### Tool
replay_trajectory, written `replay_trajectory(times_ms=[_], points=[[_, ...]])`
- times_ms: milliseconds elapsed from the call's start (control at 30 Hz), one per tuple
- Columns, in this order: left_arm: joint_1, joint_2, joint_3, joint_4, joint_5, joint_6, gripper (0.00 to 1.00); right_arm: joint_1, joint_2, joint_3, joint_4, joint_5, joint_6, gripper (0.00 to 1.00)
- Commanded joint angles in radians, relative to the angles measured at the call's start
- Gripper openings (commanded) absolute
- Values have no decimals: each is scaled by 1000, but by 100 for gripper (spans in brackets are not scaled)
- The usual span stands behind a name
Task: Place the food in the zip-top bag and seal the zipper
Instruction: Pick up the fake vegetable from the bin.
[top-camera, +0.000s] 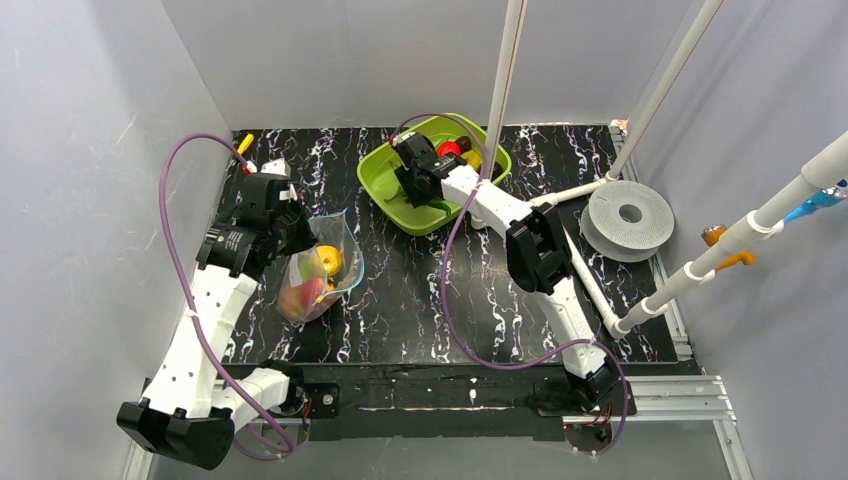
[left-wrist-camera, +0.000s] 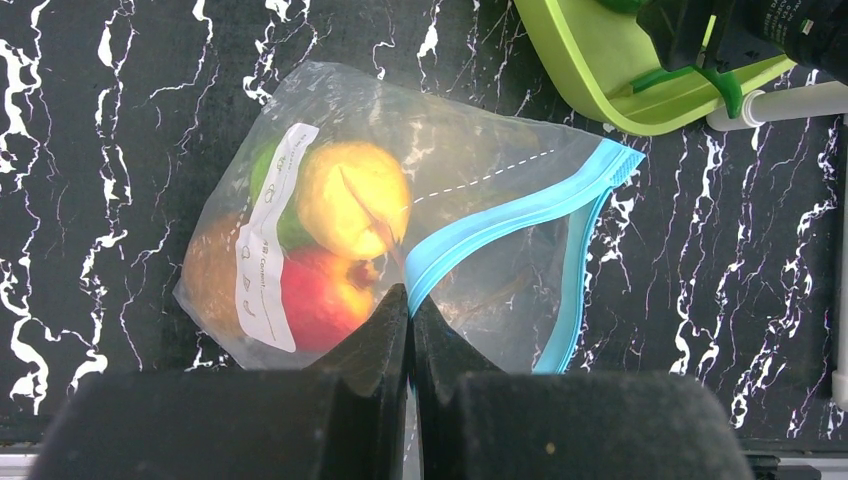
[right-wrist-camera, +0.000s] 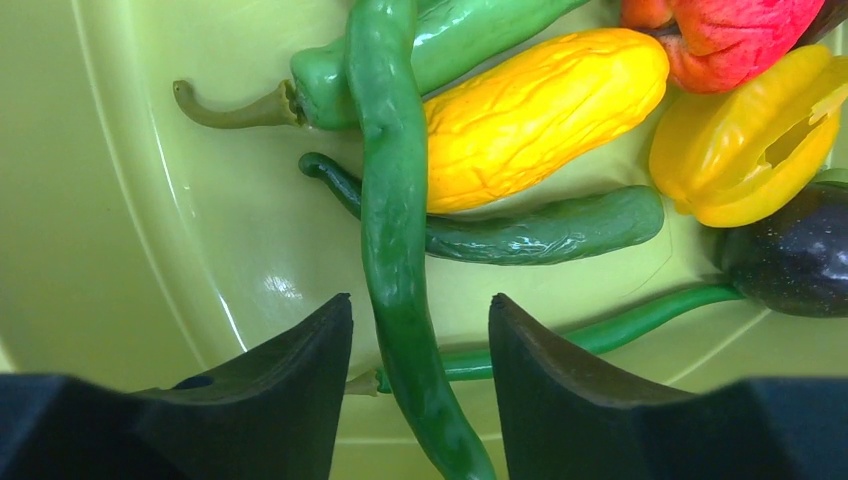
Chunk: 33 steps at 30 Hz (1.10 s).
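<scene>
Left wrist view: bag lies on the tabletop just beside the green tray. It is clear and crinkly, white label up, with a yellow fruit and a red fruit inside. Zipper is unsealed, blue strips parted, mouth facing the tray. Left hand is clenched on the bag's rim right at the zipper. Right hand is in the tray, jaws apart, straddling a long green pepper, not gripping it.

Risks, my read:
- The pepper is long and glossy, so grabbed off-centre it could pivot or slip.
- It lies across a darker pepper and may drag it.
- The floppy mouth could snag the pepper and pull the bag from the left pinch.
</scene>
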Motion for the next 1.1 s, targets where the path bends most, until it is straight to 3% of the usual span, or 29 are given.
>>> replay_trajectory(times_ms=[0,133,1067], points=[[4,-12,3,-5,5,-8,0,-7,-22,7,33,6,-36,56],[5,-12,1,-7,6,-10,0,-7,-33,-4,58,5,-41,51],[4,-24,-16,-6,24,-20,0,-4,39,2,69,-19,-117,44]])
